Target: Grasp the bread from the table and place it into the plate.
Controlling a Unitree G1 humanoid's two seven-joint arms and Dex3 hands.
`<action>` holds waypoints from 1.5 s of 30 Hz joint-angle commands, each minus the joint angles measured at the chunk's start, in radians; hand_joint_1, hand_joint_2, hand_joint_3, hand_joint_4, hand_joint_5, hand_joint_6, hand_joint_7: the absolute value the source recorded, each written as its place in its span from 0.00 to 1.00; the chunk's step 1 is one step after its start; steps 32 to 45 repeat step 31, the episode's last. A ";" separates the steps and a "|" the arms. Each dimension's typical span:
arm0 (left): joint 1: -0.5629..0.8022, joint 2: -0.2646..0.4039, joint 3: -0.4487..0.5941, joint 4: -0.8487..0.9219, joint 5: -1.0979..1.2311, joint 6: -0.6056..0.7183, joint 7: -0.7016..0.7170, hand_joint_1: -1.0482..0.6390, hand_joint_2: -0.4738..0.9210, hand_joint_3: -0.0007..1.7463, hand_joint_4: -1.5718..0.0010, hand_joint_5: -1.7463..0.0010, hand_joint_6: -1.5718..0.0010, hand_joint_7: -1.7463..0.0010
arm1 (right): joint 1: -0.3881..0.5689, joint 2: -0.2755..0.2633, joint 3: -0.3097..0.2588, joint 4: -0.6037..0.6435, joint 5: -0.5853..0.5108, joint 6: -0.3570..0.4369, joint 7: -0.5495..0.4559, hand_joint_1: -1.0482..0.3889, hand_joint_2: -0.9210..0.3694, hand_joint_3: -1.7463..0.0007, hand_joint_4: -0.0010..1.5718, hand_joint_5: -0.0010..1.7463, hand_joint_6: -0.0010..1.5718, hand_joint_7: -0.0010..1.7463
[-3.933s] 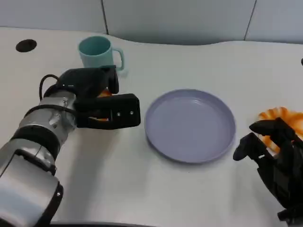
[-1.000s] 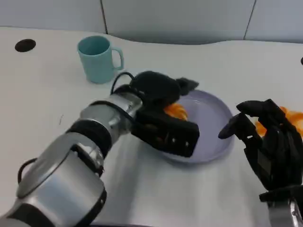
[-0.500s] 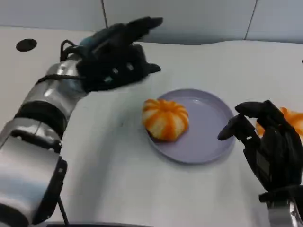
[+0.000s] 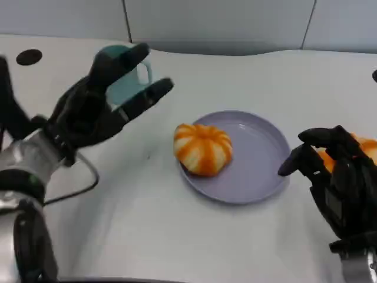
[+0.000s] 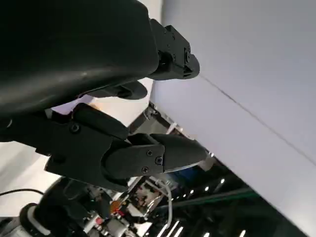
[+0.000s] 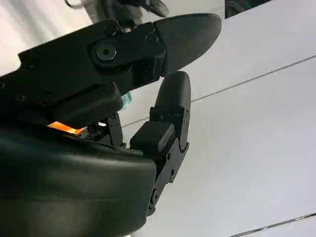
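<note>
The orange-and-white striped bread (image 4: 203, 148) sits on the left edge of the lavender plate (image 4: 259, 171). The left hand (image 4: 97, 109) hovers over the surface, fingers spread, holding nothing. The right hand (image 4: 336, 177) hovers right of the plate, fingers loosely curled and empty.

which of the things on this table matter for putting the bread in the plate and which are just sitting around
For the job:
bread, already lying in the plate
plate
left hand, open, raised above the table
right hand

Just lying about:
mug
second orange bread, behind the right hand
</note>
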 commanded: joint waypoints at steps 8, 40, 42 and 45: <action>0.223 -0.022 0.041 -0.098 -0.029 -0.019 0.096 0.27 1.00 0.22 0.81 0.13 0.69 0.49 | 0.034 -0.072 -0.042 -0.007 0.056 0.042 0.064 0.36 0.00 0.95 0.39 0.98 0.48 0.53; 0.212 -0.063 -0.014 -0.044 0.003 -0.079 0.082 0.36 1.00 0.06 0.75 0.00 0.82 0.00 | 0.019 -0.101 -0.079 0.065 0.074 0.044 0.108 0.36 0.00 0.95 0.40 0.98 0.48 0.55; 0.212 -0.063 -0.014 -0.044 0.003 -0.079 0.082 0.36 1.00 0.06 0.75 0.00 0.82 0.00 | 0.019 -0.101 -0.079 0.065 0.074 0.044 0.108 0.36 0.00 0.95 0.40 0.98 0.48 0.55; 0.212 -0.063 -0.014 -0.044 0.003 -0.079 0.082 0.36 1.00 0.06 0.75 0.00 0.82 0.00 | 0.019 -0.101 -0.079 0.065 0.074 0.044 0.108 0.36 0.00 0.95 0.40 0.98 0.48 0.55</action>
